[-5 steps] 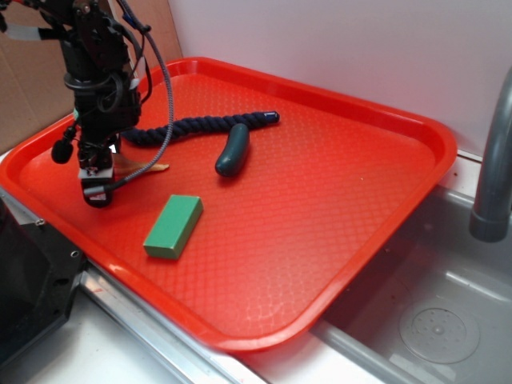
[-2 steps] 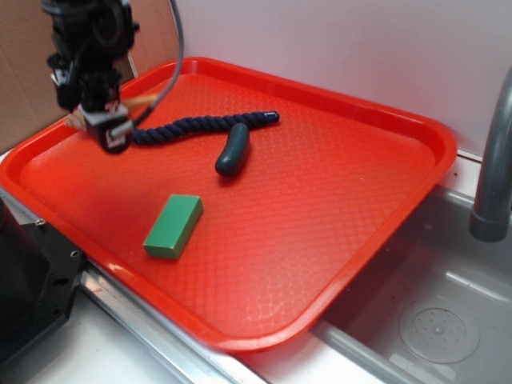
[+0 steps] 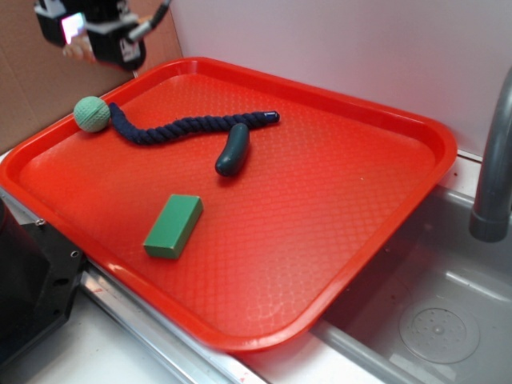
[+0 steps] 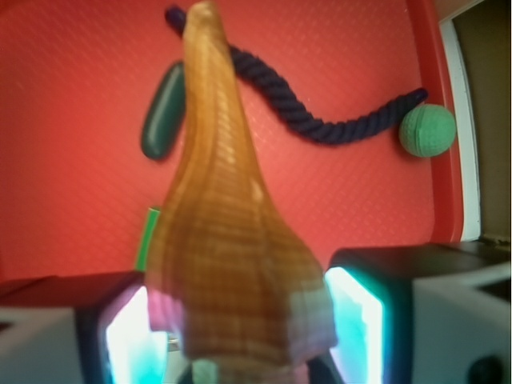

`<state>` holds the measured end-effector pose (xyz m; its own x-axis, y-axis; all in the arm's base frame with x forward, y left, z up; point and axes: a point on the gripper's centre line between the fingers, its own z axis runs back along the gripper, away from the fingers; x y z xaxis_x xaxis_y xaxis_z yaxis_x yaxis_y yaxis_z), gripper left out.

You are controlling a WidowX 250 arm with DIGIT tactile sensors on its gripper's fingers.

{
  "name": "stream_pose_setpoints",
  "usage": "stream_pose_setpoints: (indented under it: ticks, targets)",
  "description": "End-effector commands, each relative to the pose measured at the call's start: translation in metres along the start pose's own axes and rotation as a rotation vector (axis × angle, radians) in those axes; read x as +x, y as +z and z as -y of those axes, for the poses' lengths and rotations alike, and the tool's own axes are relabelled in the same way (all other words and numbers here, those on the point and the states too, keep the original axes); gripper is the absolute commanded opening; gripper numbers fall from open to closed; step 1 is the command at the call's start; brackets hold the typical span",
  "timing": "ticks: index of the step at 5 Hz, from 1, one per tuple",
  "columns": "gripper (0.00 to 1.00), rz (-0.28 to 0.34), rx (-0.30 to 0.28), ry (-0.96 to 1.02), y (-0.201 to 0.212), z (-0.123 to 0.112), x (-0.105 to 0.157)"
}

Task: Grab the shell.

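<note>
The shell (image 4: 232, 240), tan-orange and ribbed, fills the middle of the wrist view with its pointed tip aimed away from the camera. My gripper (image 4: 240, 320) is shut on its wide end, one lit pad (image 4: 132, 336) on each side. In the exterior view the gripper (image 3: 90, 42) hangs high above the tray's back-left corner. Only a small tan bit of the shell (image 3: 78, 52) shows there, beside the fingers.
On the red tray (image 3: 384, 232) lie a green ball (image 3: 92, 114) beside a dark blue rope (image 3: 184, 126), a dark green pickle-shaped object (image 3: 233, 150) and a green block (image 3: 174, 226). A sink with a grey faucet (image 3: 492, 160) lies to the right.
The gripper has risen from the tray surface up and toward the back left, carrying the shell. The green ball it was hiding is now in view.
</note>
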<state>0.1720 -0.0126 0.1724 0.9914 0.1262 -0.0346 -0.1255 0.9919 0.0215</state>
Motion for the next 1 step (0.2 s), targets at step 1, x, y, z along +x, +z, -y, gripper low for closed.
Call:
stream_pose_setpoints:
  ticks: [1]
  targets:
    - [0.0, 0.045, -0.022, -0.018, 0.0147, 0.0011, 0.0166]
